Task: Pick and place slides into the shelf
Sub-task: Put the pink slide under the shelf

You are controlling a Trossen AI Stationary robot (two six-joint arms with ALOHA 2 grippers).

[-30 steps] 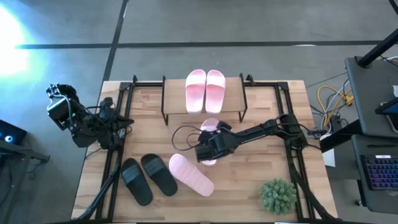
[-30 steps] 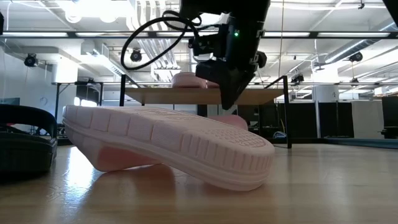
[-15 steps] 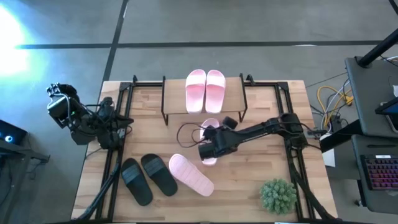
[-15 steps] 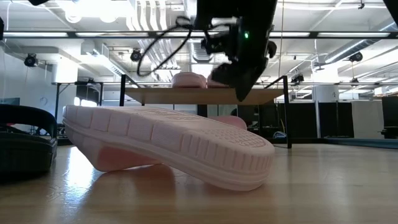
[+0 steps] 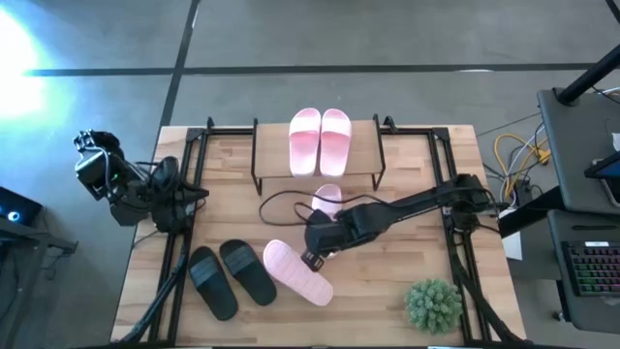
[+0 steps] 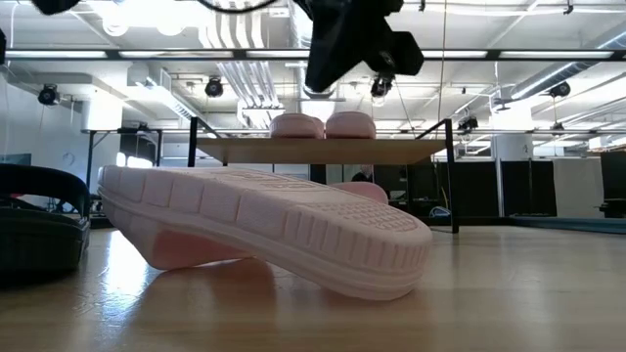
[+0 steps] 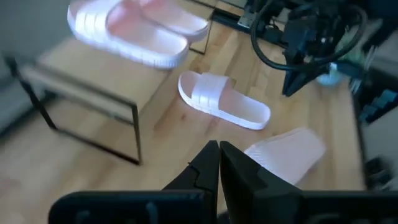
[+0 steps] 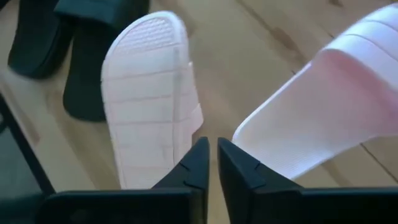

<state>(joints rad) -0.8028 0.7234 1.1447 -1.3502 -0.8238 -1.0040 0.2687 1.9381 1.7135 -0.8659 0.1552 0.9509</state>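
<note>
High view: right end effector [image 5: 312, 258] hovered pressed together, empty, between upturned pink slide [image 5: 298, 272] and upright one [image 5: 327, 202]; could skid off grooved sole.

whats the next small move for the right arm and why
Probably open the right pincer and lower it onto the upside-down pink slide. It hovers shut and empty above the table between that slide and the upright pink one by the shelf, where one pink pair already sits.
</note>
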